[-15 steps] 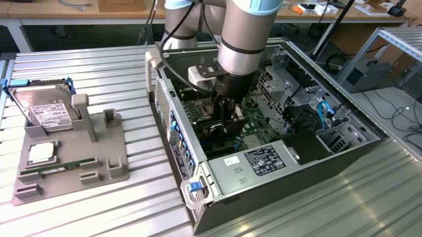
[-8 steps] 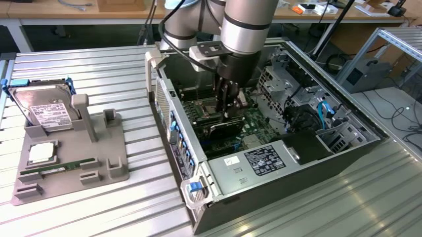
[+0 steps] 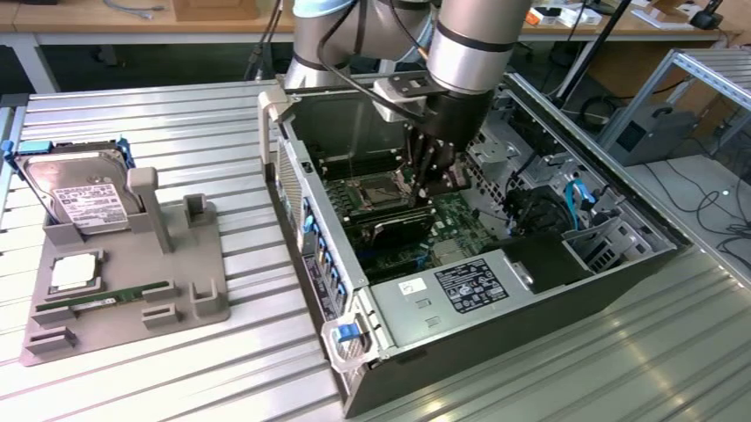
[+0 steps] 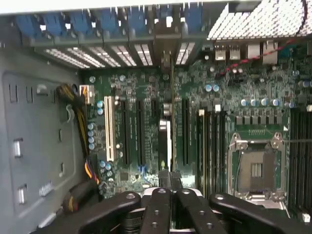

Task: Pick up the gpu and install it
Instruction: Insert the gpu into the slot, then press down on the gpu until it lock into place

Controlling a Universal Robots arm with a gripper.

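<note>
The gpu [image 4: 165,131] stands edge-on in a motherboard [image 4: 129,83] expansion slot, a thin dark card with a silvery rim running toward the blue rear tabs. In the wrist view my gripper [image 4: 169,178] sits right at the card's near end, its fingertips [image 4: 162,179] drawn together with nothing visibly between them. In the exterior view the gripper [image 3: 433,183] reaches down into the open computer case [image 3: 308,264], over the board beside the CPU socket [image 3: 382,187]. The card itself is visible there just below the fingers.
On the exterior view's left, a grey holder [image 3: 129,299] carries a hard drive [image 3: 83,200] and a green memory stick [image 3: 100,301]. Memory slots [image 4: 212,146] and the CPU socket [image 4: 256,170] lie beside the card. Yellow cables [image 4: 80,122] run along the case wall.
</note>
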